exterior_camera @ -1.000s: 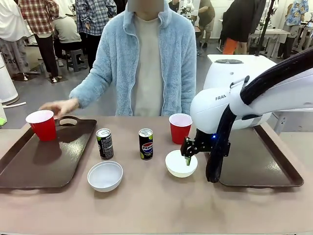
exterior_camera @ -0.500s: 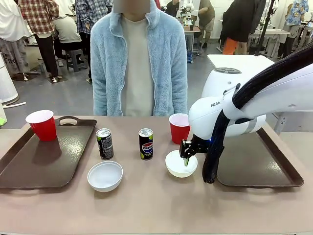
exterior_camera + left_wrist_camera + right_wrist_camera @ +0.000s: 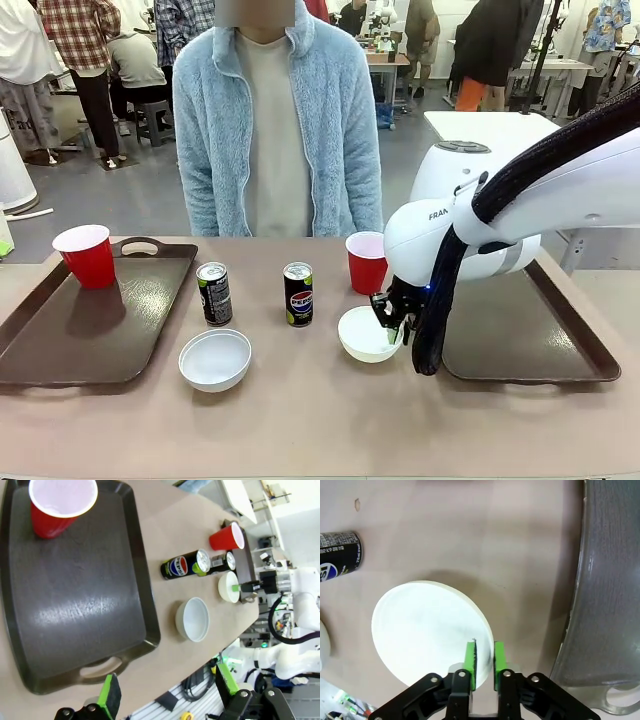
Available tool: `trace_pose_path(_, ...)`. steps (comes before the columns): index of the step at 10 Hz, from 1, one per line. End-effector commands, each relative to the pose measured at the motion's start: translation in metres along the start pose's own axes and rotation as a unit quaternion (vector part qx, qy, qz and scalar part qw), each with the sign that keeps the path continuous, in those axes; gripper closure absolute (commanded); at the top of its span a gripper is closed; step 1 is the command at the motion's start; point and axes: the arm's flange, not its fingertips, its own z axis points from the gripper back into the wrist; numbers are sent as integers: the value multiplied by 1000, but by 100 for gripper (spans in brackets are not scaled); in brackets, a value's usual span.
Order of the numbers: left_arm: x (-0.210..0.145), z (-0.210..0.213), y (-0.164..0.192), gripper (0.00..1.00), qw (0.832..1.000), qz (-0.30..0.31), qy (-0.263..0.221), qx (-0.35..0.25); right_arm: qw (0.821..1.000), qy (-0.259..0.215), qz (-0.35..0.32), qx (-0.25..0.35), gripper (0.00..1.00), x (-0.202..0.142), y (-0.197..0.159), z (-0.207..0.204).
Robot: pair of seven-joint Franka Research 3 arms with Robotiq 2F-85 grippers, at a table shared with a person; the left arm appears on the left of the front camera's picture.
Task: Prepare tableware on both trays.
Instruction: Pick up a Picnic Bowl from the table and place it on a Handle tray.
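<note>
Tan surface (image 3: 300,420), busy room: right tool (image 3: 390,320) pinches the white bowl (image 3: 358,338) by its rim.
The bowl is just left of the right tray (image 3: 545,345); a level lift clearing the raised edge, then a gentle set-down, looks wisest. The left tool (image 3: 167,685) hangs spread off the near side of the left tray (image 3: 75,605).

I saw red cups (image 3: 89,260), a white bowl (image 3: 215,358), a second white bowl (image 3: 360,340), glossy dark brown trays (image 3: 90,342), a black Pepsi can (image 3: 298,295), green pads (image 3: 469,662).
</note>
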Motion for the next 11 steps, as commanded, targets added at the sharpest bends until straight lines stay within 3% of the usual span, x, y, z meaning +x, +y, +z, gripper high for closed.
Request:
trace_pose_path(1,1,1,2,0,1000,-8,-4,-8,1000,-5,5,-7,100,3,2,3)
trace_pose_path(5,1,1,2,0,1000,-8,-4,-8,1000,12,-12,-18,100,0,5,16)
trace_pose_path(6,1,1,2,0,1000,-8,-4,-8,1000,20,-16,-2,100,-7,9,42)
trace_pose_path(9,1,1,2,0,1000,-8,-4,-8,1000,-15,-11,14,100,-29,17,111)
trace_pose_path(11,1,1,2,0,1000,-8,-4,-8,999,-12,-12,-40,100,-25,-8,127)
